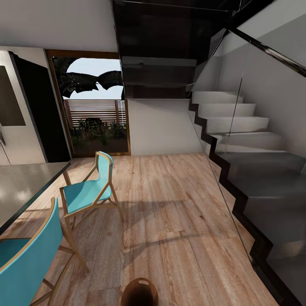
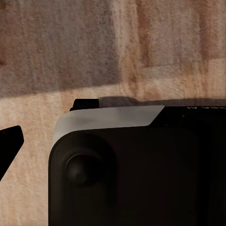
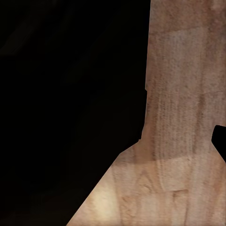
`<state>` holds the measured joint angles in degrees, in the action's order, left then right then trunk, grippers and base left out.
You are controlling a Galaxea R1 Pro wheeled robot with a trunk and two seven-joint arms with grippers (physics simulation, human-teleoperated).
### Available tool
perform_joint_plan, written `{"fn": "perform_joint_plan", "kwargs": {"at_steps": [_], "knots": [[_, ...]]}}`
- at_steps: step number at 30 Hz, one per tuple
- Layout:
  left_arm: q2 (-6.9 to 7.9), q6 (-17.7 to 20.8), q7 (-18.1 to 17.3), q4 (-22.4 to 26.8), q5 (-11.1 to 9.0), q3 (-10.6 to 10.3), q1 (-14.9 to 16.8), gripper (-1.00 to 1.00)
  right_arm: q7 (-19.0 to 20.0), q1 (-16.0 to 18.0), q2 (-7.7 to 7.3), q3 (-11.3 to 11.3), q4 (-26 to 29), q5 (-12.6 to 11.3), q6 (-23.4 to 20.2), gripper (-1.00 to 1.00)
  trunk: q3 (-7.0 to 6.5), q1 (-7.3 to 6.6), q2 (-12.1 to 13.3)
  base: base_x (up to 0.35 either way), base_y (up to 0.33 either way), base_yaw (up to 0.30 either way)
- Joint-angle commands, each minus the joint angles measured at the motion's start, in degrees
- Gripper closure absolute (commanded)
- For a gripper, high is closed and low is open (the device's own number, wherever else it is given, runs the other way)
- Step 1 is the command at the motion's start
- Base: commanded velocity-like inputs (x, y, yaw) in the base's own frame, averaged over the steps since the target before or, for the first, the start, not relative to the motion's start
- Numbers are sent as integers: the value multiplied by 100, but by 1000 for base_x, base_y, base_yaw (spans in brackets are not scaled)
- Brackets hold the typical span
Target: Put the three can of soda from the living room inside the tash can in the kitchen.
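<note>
The head view looks over a light wood floor (image 1: 178, 221) toward a white staircase (image 1: 238, 127) with dark edging behind a glass panel on the right, and a wood-framed glass door (image 1: 95, 106) at the back with plants and a slatted fence outside. At the far left stands a steel fridge (image 1: 17, 106), and below it the grey worktop (image 1: 21, 187) runs along the left edge with two blue chairs (image 1: 91, 189) on wooden frames just beside it. The bin (image 1: 140, 292) sits on the floor at the very bottom of the view, its brown rim and slot handle just visible. In the left wrist view a dark rounded robot part (image 2: 132, 174) hangs over the floorboards; in the right wrist view a black shape (image 3: 66, 108) covers much of the floor. Whether either tool is spread or pressed together I cannot tell.
</note>
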<state>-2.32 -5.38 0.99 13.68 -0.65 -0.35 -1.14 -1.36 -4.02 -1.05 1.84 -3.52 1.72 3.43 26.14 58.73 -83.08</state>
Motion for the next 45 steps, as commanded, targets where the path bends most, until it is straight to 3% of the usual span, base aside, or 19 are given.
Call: {"fn": "perform_joint_plan", "kwargs": {"at_steps": [1,45], "knots": [[0,0,0,0,0,0,0,-100,0,0,0,0,0,0,0,-100,0,0,0,0,0,0],[0,0,0,0,0,0,0,-100,0,0,0,0,0,0,0,-100,0,0,0,0,0,0]]}}
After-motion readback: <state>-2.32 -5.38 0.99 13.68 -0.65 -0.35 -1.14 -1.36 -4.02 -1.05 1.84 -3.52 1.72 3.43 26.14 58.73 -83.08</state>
